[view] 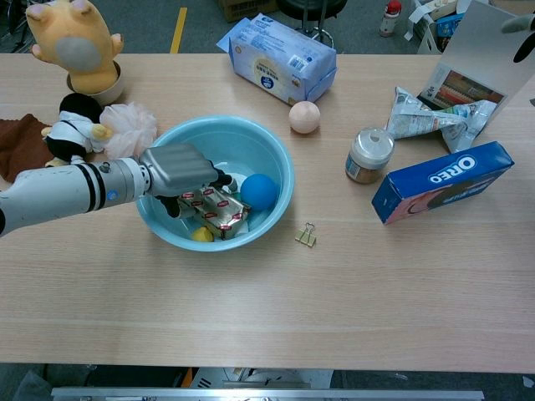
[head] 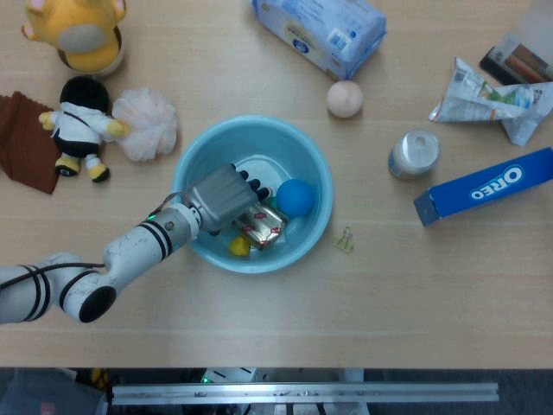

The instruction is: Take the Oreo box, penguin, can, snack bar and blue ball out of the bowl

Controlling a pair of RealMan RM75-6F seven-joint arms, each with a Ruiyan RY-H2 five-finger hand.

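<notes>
Mid-task: Oreo box (head: 484,188) and can (head: 413,154) already out on the worktop (head: 276,320). Left hand (head: 223,197) down inside the bowl (head: 321,207), fingers curled over the snack bar (head: 262,227) (whether actually gripped, cannot tell). Next: secure the bar, lift clear of the rim. Blue ball (head: 295,196) beside it. Right hand (view: 525,33) glimpsed only in chest view.

left hand (head: 223,195) in bowl (head: 200,151), on snack bar (head: 262,226)
</notes>
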